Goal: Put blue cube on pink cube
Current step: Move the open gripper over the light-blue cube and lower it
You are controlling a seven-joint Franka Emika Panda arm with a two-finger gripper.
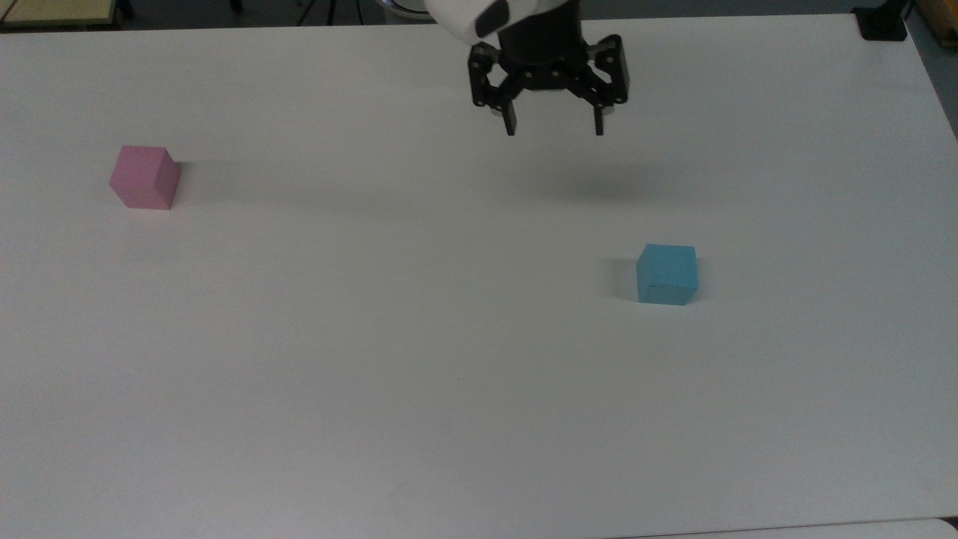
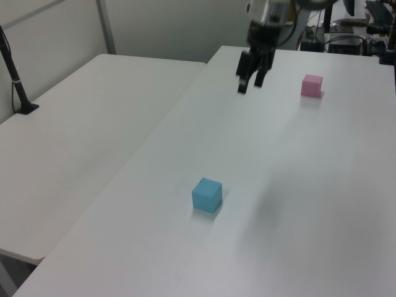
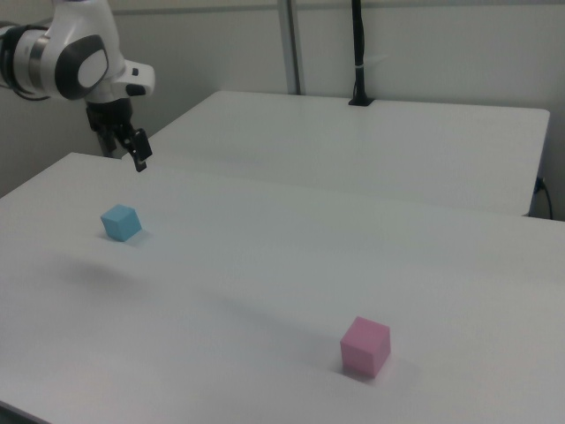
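The blue cube point(image 1: 667, 273) point(image 2: 206, 195) point(image 3: 120, 222) rests on the white table, toward the top view's right. The pink cube point(image 1: 144, 177) point(image 2: 312, 85) point(image 3: 365, 346) sits far off at the top view's left. My gripper point(image 1: 554, 132) point(image 2: 250, 85) point(image 3: 137, 162) hangs in the air above the table, up and to the left of the blue cube in the top view. It is open, its two black fingers spread wide with nothing between them. Its shadow falls on the table below it.
A second white table point(image 2: 86, 124) point(image 3: 371, 141) adjoins this one. A black post point(image 2: 15, 80) point(image 3: 357, 53) stands clamped at its far edge. A black clamp point(image 1: 883, 22) sits at the top view's upper right corner of the table.
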